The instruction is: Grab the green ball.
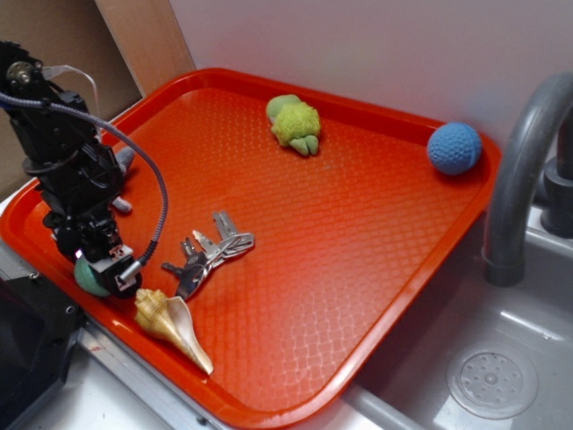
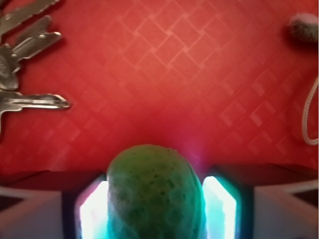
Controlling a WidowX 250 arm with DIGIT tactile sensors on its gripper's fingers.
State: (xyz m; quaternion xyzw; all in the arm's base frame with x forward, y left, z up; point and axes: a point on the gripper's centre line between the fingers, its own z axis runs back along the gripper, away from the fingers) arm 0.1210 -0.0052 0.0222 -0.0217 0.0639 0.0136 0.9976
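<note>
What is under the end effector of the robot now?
The green ball sits between the two fingers of the end effector, on the red tray. The fingers flank its sides. The arm covers most of the ball in the exterior view; its underside is hidden.

We see an orange tray (image 1: 376, 233) beside a grey sink (image 1: 501, 358) with a curved faucet (image 1: 519, 161). On the tray, a bunch of keys (image 1: 208, 251) lies near the front left, and a shell (image 1: 172, 327) lies just in front of the keys. A yellow-green plush toy (image 1: 294, 123) sits toward the back, and a blue ball (image 1: 454, 148) rests in the far right corner.
</note>
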